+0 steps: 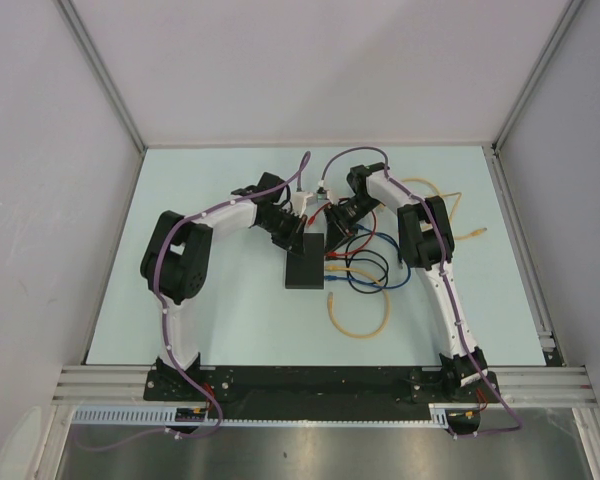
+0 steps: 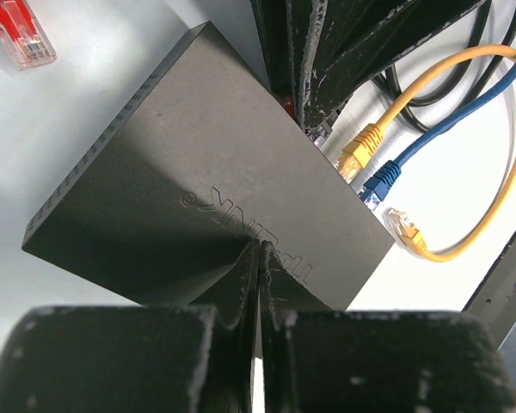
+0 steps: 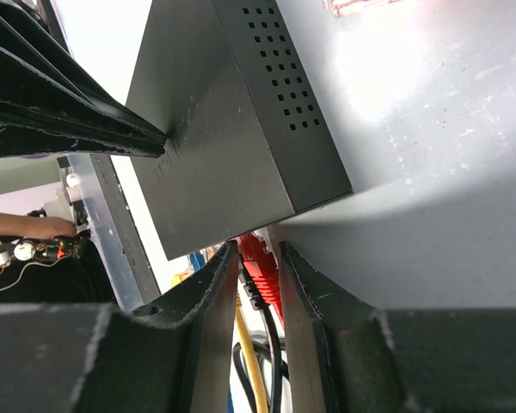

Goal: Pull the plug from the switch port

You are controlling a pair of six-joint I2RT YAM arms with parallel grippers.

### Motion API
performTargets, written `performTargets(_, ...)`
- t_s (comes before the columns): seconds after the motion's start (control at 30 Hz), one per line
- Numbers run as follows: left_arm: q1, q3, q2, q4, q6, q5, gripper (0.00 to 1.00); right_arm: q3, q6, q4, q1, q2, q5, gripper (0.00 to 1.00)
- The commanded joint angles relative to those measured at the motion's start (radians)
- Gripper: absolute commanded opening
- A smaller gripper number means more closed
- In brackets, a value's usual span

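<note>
Our left end effector [image 2: 258,251] is closed, and its tips touch the top of the switch [image 2: 198,163]. The switch lies flat in the middle of the counter [image 1: 220,310]. Our right end effector [image 3: 256,248] has a finger on each side of the red plug [image 3: 262,268] at the switch's edge. It does not squeeze yet.

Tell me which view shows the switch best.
Left wrist: the switch fills the frame, top face and embossed logo clear. Top external shows a small dark rectangle; right wrist only its vented side and one face.
</note>
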Motion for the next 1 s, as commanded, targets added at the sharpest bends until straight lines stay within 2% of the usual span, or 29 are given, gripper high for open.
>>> performTargets(0.0,-0.003,-0.043,0.074,-0.066,0.058,-0.168,0.02,-0.02,-0.02,0.069,0.02,0.063,0.166,0.31)
performTargets(0.13,-0.004,-0.046,0.073,-0.066,0.058,-0.169,0.02,-0.015,-0.009,0.074,0.023,0.069,0.179,0.33)
performTargets(0.43,-0.009,-0.045,0.076,-0.069,0.059,-0.172,0.02,-0.024,0.038,0.106,0.026,0.066,0.229,0.27)
performTargets(0.73,-0.015,-0.04,0.085,-0.067,0.061,-0.174,0.02,-0.027,0.034,0.108,0.028,0.061,0.235,0.08)
performTargets(0.97,-0.019,-0.031,0.087,-0.073,0.062,-0.174,0.02,0.019,0.024,0.106,0.025,0.054,0.229,0.01)
